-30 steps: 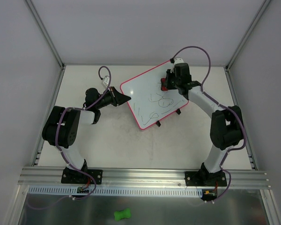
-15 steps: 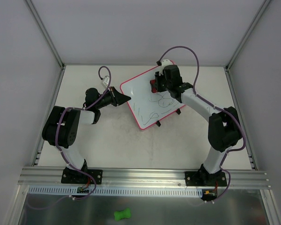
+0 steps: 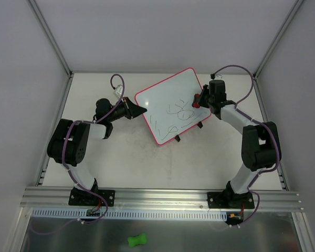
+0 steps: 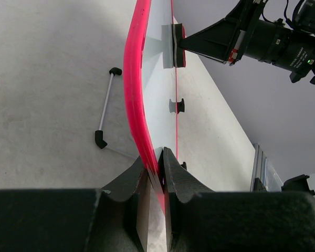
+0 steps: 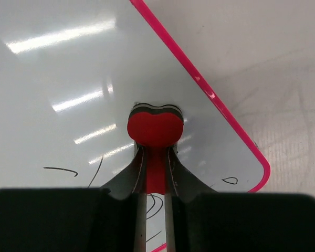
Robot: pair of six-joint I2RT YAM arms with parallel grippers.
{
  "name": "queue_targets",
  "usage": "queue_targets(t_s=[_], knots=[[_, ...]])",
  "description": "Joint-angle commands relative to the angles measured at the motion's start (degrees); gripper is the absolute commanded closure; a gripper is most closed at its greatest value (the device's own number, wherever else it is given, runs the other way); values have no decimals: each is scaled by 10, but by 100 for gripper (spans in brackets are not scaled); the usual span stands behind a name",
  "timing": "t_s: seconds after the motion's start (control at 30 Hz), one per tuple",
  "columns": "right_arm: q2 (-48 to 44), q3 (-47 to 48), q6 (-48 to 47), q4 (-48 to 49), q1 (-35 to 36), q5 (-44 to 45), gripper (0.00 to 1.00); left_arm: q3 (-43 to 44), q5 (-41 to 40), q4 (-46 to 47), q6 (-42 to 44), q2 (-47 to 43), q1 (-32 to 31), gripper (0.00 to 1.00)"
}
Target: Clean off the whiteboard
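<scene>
The whiteboard point(image 3: 170, 102), white with a pink-red frame, is held tilted in the middle of the table. Dark scribbles point(image 3: 178, 113) cover its lower middle. My left gripper point(image 3: 138, 111) is shut on the board's left edge; the left wrist view shows the pink frame point(image 4: 135, 94) pinched between the fingers point(image 4: 176, 173). My right gripper point(image 3: 198, 100) is shut on the small red eraser point(image 5: 155, 128) and presses it on the board near its right edge. The eraser also shows in the left wrist view point(image 4: 176, 44). The right wrist view shows scribbles point(image 5: 60, 169) below the eraser.
The board's folding metal leg point(image 4: 105, 107) with black tips hangs beneath it. Black clips point(image 3: 199, 125) stick out at its lower right edge. A green bone-shaped object point(image 3: 137, 240) lies on the floor in front of the aluminium rail point(image 3: 157, 197). White walls enclose the table.
My right gripper has swept with the eraser from the board's upper middle to its right edge. The upper part of the scribbles is still there. The left arm and board have stayed still.
</scene>
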Motion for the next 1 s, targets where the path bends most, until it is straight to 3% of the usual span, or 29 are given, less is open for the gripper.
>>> queue_targets(t_s=[0.0, 0.3, 0.63, 0.83, 0.97], knots=[[-1, -25, 1, 25, 12, -3, 100, 3, 18, 12, 63, -18, -5, 100], [-19, -39, -117, 96, 97, -43, 100, 1, 16, 12, 64, -19, -6, 100], [-14, -34, -182, 95, 219, -64, 100, 3, 17, 12, 64, -18, -6, 100], [7, -32, -202, 79, 275, -19, 100, 4, 17, 11, 64, -18, -8, 100], [5, -43, -184, 81, 271, 27, 100, 3, 18, 11, 65, -20, -8, 100]])
